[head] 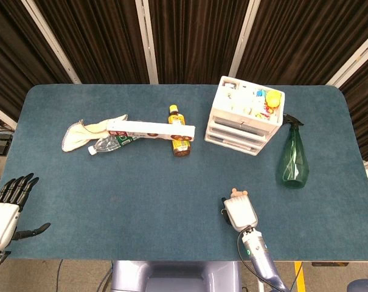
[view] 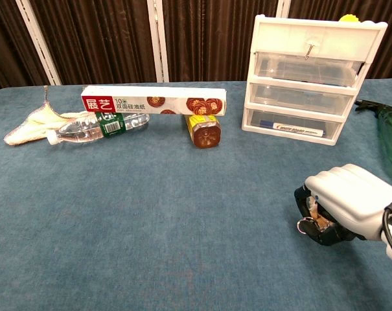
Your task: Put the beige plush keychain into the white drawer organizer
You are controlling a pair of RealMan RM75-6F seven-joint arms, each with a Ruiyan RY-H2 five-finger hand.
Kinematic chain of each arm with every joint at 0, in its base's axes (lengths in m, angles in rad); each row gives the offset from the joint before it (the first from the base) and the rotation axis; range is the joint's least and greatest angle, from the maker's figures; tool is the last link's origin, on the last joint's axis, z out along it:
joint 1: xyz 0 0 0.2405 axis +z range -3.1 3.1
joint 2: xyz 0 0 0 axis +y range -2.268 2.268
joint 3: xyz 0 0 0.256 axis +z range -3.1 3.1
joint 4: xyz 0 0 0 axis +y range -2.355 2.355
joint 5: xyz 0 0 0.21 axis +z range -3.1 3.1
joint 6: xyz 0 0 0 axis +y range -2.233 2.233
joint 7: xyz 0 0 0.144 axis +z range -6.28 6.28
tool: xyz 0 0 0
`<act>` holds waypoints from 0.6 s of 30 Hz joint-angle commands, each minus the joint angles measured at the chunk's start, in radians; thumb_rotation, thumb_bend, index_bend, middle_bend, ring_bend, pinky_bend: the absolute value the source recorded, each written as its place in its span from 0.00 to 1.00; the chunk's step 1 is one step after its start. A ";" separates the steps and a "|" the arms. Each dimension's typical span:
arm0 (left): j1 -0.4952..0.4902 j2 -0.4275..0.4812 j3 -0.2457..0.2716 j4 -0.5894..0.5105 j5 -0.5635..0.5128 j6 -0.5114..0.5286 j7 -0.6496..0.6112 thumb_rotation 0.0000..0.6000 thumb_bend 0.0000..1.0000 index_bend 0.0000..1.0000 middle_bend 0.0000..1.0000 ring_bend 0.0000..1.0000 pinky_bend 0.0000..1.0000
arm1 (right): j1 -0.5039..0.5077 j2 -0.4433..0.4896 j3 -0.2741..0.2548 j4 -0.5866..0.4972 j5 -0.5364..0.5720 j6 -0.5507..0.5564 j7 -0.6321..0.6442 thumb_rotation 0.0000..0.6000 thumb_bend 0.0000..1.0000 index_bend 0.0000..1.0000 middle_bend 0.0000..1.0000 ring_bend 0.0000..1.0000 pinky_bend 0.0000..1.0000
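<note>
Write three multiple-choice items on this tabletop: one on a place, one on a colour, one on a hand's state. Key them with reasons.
1. Where does the green plastic spray bottle stand?
A. Right of the white drawer organizer
B. Beside the cloth
C. At the near edge of the table

2. What colour is the table's cloth cover?
A. Red
B. Dark teal blue
C. White

3. What is the right hand doing?
A. Lying open and flat
B. Gripping the spray bottle
C. Curled over a small beige plush keychain

Key: 1 A, the bottle stands just right of the organizer. 2 B, the cover is teal throughout. 3 C, the fingers wrap the keychain, its ring showing beneath.
</note>
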 commanded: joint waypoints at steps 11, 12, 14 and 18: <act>-0.001 0.001 -0.001 -0.001 -0.002 -0.001 -0.003 0.89 0.04 0.00 0.00 0.00 0.00 | 0.029 0.040 0.052 -0.086 -0.038 0.029 -0.020 1.00 0.48 0.64 1.00 1.00 0.89; -0.001 0.001 -0.001 -0.001 -0.002 -0.001 -0.004 0.89 0.04 0.00 0.00 0.00 0.00 | 0.033 0.045 0.058 -0.095 -0.039 0.029 -0.027 1.00 0.48 0.64 1.00 1.00 0.89; -0.001 0.002 -0.001 -0.002 -0.003 -0.002 -0.004 0.88 0.04 0.00 0.00 0.00 0.00 | 0.041 0.053 0.070 -0.108 -0.038 0.031 -0.039 1.00 0.48 0.64 1.00 1.00 0.89; -0.001 0.003 -0.001 -0.004 -0.007 -0.005 -0.006 0.88 0.04 0.00 0.00 0.00 0.00 | 0.059 0.069 0.106 -0.134 -0.024 0.032 -0.059 1.00 0.48 0.64 1.00 1.00 0.89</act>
